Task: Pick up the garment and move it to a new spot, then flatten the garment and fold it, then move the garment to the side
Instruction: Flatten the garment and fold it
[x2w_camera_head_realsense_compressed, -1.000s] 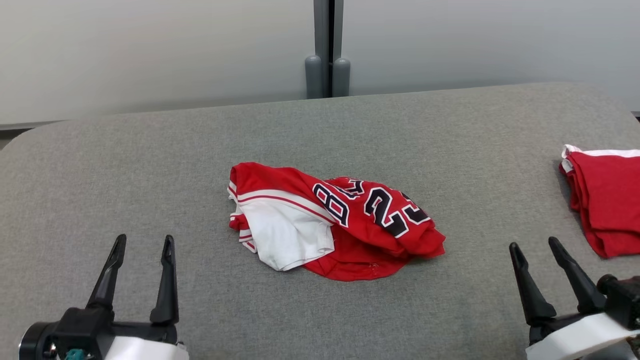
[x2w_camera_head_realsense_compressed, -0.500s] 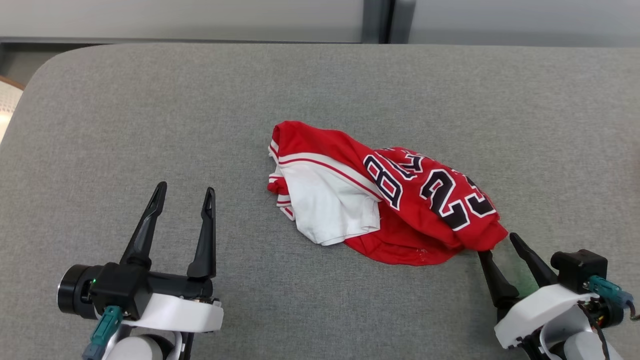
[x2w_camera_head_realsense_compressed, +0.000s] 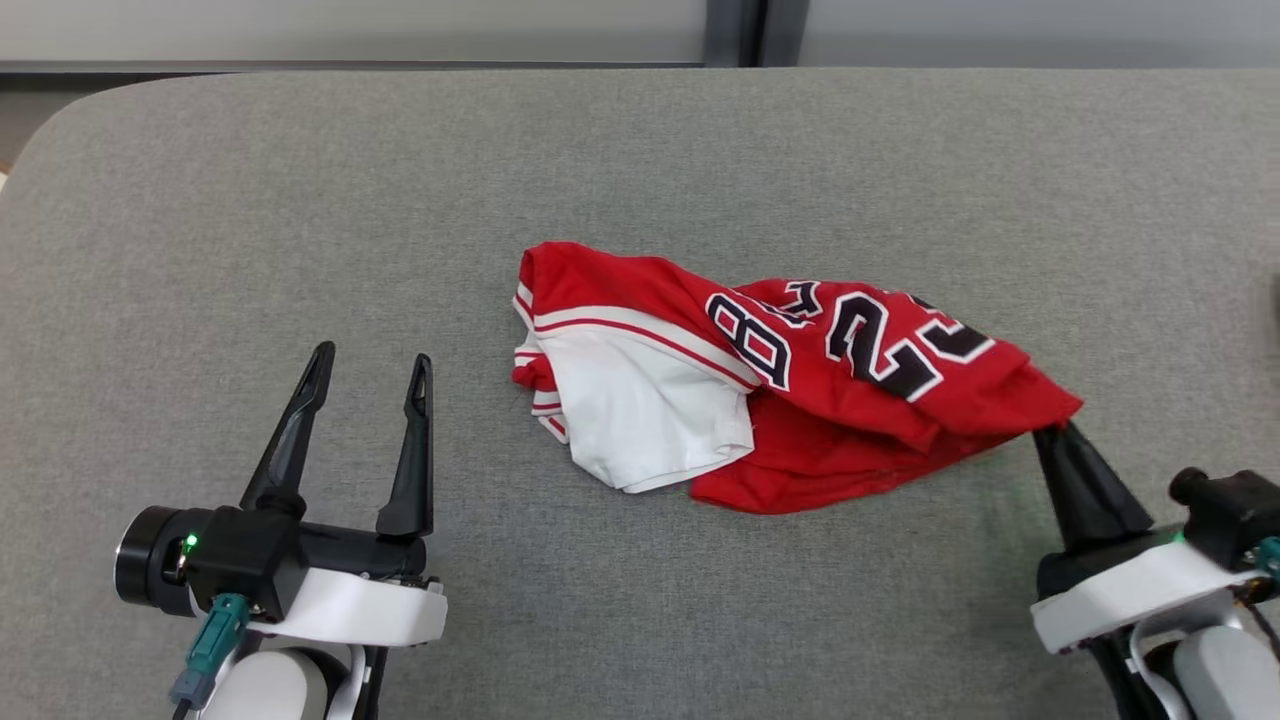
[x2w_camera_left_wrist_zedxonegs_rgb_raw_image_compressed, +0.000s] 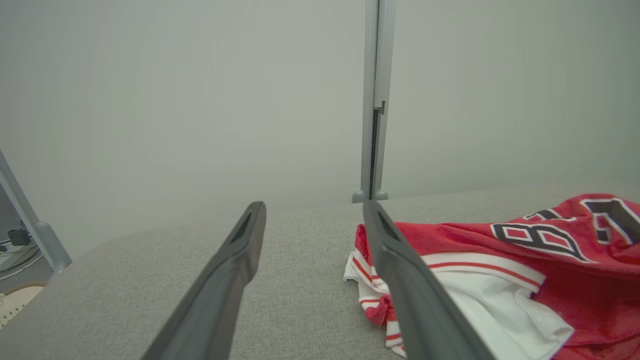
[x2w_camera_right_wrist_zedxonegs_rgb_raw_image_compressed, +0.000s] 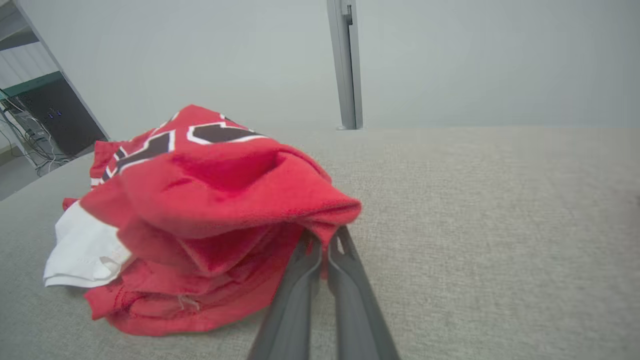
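Fingers (x2w_camera_head_realsense_compressed: 1088, 490) of the right gripper (x2w_camera_head_realsense_compressed: 1050, 432) pinch the garment (x2w_camera_head_realsense_compressed: 800, 400) at its right corner; the left gripper (x2w_camera_head_realsense_compressed: 373, 354) gapes empty, left of it.

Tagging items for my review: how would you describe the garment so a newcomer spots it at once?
On the wide grey padded table, look near the middle. The garment is a crumpled red jersey with black, white-edged numbers and a white panel. It is the one bright thing there, with a corner pinched in the shut right hand and the open left hand clear of it.
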